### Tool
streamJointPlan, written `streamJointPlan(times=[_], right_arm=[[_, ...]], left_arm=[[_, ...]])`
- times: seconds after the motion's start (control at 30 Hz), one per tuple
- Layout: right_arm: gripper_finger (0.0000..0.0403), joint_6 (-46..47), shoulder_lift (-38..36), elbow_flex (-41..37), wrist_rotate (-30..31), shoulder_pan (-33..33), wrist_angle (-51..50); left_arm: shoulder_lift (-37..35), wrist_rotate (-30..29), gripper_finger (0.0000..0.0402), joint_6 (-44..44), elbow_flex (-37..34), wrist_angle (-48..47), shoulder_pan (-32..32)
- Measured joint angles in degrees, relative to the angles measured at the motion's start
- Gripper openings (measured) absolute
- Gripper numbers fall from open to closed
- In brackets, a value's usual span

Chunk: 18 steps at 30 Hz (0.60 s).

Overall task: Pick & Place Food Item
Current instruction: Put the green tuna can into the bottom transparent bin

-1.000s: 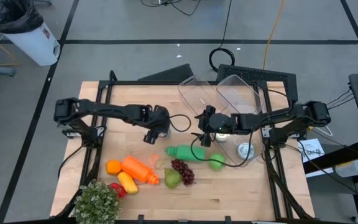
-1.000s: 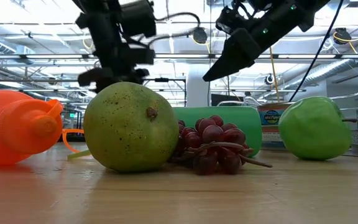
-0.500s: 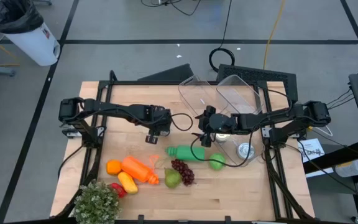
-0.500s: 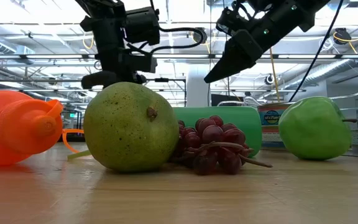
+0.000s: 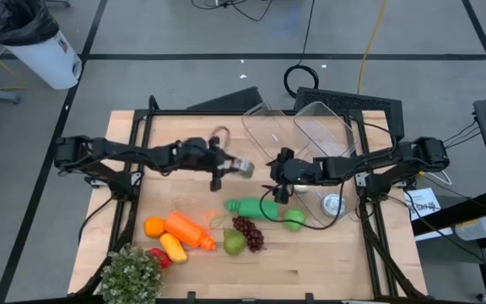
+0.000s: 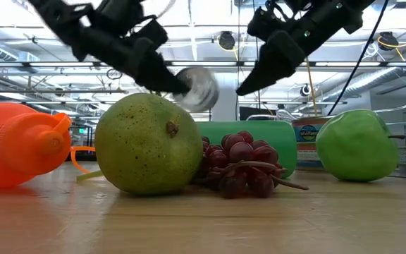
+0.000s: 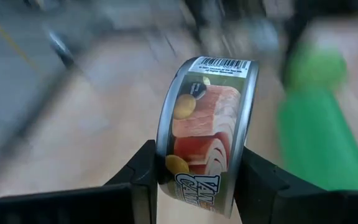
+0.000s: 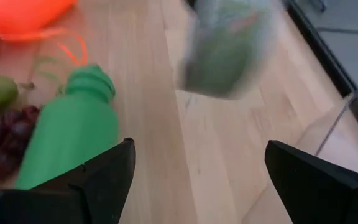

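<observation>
1. The can [image 7: 207, 134] is standing on edge between the left gripper's [image 7: 197, 180] fingers [image 7: 143, 171], its flat ends facing the two pads and its short axis running from finger to finger
2. The can's printed wall, showing a fish picture and a barcode, is facing the left wrist camera
3. The left gripper is pinching the can by its two flat ends
4. In the high view the can [image 5: 243, 166] is hanging in the air above the table [image 5: 327, 262], between the two grippers, behind the green bottle [image 5: 256, 208]
5. The left arm is reaching across the table toward the right arm, its gripper [image 5: 229, 165] raised clear of the wood
6. The right gripper [image 5: 278, 192] is hovering above the bottle's far end with fingers [image 8: 101, 171] spread, holding nothing
7. In the low view the can [image 6: 196, 88] is showing above the pear [image 6: 149, 144] and grapes [image 6: 242, 166]
</observation>
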Motion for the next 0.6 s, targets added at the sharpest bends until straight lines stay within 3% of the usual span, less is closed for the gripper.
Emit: streamJointPlan(times=[0.07,0.17,0.4,0.6], right_arm=[[0.0338,0.09,-0.02,0.00,0.01,-0.01,1.71],[0.0338,0.92,-0.03,-0.91,0.07,-0.06,6.67],[0.0338,1.16,0.21,-6.77,-1.34,-0.44,28.36],[0.0333,1.36,4.33,-7.27,-3.03,-0.54,34.34]], left_arm=[[-0.02,-0.11,0.0130,-0.16,-3.49,10.77,0.06],[0.21,0.22,0.0130,0.40,-6.03,17.97,-1.08],[0.28,-1.76,0.0130,0.57,-6.26,18.68,-2.91],[0.28,-2.65,0.0130,0.53,-6.23,19.94,-4.37]])
